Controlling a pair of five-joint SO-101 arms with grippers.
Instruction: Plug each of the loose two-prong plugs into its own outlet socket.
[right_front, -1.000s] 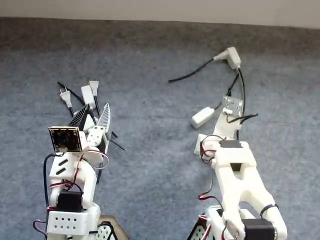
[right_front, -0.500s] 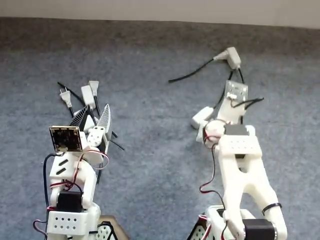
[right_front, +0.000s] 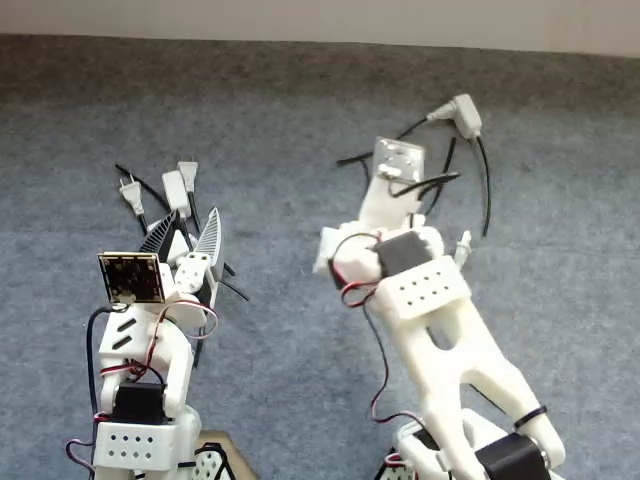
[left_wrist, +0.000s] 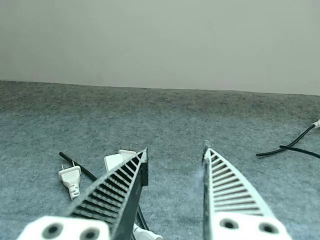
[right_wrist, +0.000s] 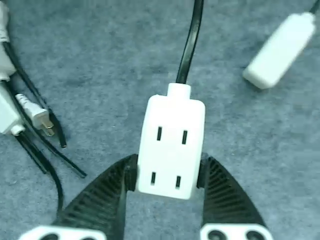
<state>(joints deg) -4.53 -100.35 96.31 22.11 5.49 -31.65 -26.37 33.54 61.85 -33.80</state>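
Note:
My right gripper is shut on a white outlet block with two pairs of slots; its black cord runs away from me. Loose two-prong plugs lie on the carpet off to one side. In the high view the right arm leans over the middle of the carpet and hides its gripper. My left gripper stands open and holds nothing, just short of two white plugs and a white block. Two plugs lie beyond my left gripper.
A white angled adapter with a black cord lies at the back right. Another white block rests on the carpet past the held outlet. Grey carpet covers the table up to a pale wall.
The right arm has swung left and farther out over the carpet, carrying the outlet block and dragging its cord. The left arm has not moved.

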